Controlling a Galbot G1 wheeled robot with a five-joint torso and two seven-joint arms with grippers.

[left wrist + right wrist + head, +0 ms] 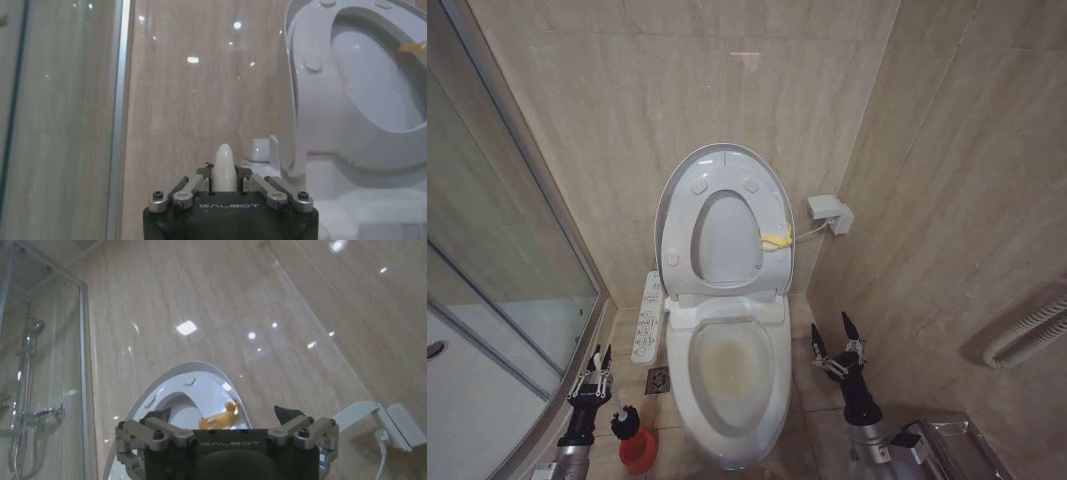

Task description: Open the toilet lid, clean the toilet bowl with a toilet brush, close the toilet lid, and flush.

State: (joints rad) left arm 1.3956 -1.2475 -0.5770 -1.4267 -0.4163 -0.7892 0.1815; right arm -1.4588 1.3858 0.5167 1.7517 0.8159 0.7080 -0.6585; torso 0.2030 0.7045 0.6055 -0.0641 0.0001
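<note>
Tiled wall, toilet lid [724, 222] up, toilet brush [626, 419] handle hidden

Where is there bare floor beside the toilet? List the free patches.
Free: the floor tiles right of the toilet bowl, below the wall socket box, around the open right pincer. Crowded: the left side, holding the button panel, floor drain, toilet brush, red holder and left pincer.

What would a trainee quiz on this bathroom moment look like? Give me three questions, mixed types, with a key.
1. True or false: the toilet lid is raised.
2. The toilet brush stands: A) in the toilet bowl, B) on the floor beside the left gripper, C) in the right gripper.
3. Fill in: the right gripper's jaws are ____.

Key: 1 true; 2 B; 3 open.
</note>
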